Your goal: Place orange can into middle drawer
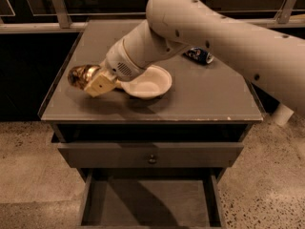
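1. Orange can (pixel 78 74) was gripped in my gripper (pixel 93 81), whose fingers were closed narrow on the can's body. It was above the left part of the cabinet top (pixel 209 99), just left of the white bowl (pixel 148 82).
2. The can appeared to hang clear of the surface; a shadow lay on the top below it.
3. Step in hand, as I judged it: carry the can off the top and down to the middle drawer (pixel 95 199), which stood open at the bottom of the view, well below and right of the can.
4. Recommended procedure:
   - Move out past the front edge before descending, to clear the closed drawer front (pixel 151 154).
   - Keep the wrist away from the bowl and the forearm off the blue-and-white can (pixel 199 56).
   - Lower until the can is near the drawer's bare floor, then release.
5. Orientation: the long axis lay close to level, running left to right and tilted slightly. The free end pointed left, away from my wrist.
6. I could not tell which end was the silver top.
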